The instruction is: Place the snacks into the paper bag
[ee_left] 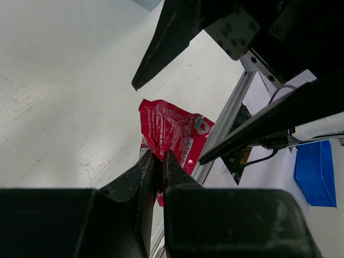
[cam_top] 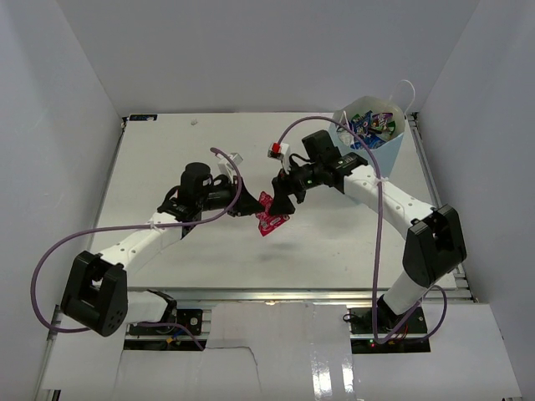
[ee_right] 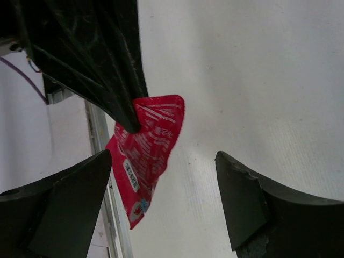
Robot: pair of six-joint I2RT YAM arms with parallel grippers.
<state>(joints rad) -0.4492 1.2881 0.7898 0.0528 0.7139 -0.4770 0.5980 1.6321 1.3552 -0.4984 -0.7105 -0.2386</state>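
My left gripper [cam_top: 251, 209] is shut on the top edge of the pink packet [cam_top: 270, 215], a reddish-pink foil packet held above the middle of the table. In the left wrist view the packet [ee_left: 172, 131] hangs from my closed left gripper [ee_left: 159, 156]. My right gripper [cam_top: 282, 194] is open and empty, facing the packet from the right. In the right wrist view the packet [ee_right: 148, 145] hangs just inside its left finger, between its spread fingertips [ee_right: 163, 156]. The light-blue paper bag [cam_top: 391, 149] stands at the back right with several snacks [cam_top: 368, 125] inside.
A small white and red part is mounted on top of my right gripper. White walls enclose the table on the left, back and right. An aluminium rail [cam_top: 276, 294] runs along the front edge.
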